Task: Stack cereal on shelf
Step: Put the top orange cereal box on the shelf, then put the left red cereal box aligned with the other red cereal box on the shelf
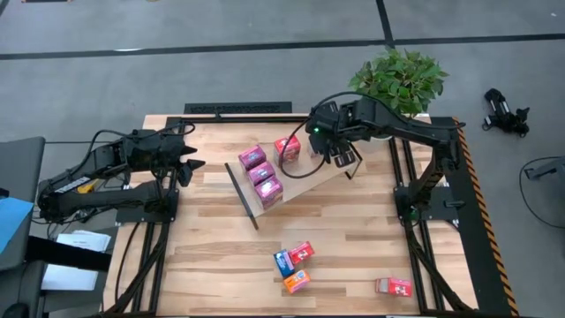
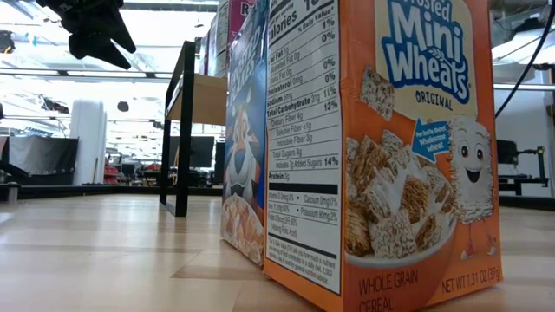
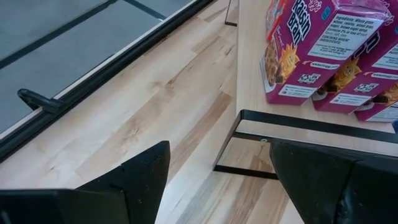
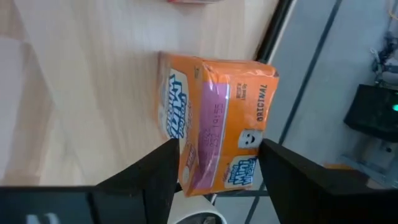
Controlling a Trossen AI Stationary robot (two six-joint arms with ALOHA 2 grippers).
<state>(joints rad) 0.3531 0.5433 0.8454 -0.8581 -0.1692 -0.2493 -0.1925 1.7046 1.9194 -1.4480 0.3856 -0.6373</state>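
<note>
1. My right gripper (image 4: 214,165) is over the shelf's (image 1: 313,181) far end, fingers part open astride an orange box (image 4: 217,121), not clamping it.
2. The box looks light, thin card, easily crushed; I would pinch its narrow sides gently.
3. My left gripper (image 1: 190,163) waits wide open beside the shelf.
4. Loose boxes (image 1: 293,265) lie on the bench (image 1: 212,256).

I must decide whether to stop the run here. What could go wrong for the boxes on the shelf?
The shelf is level, so the three pink boxes should not slide off it. The right gripper has its fingers around an orange box near the shelf's black end bracket; pulling away could drag or tip that box.
</note>
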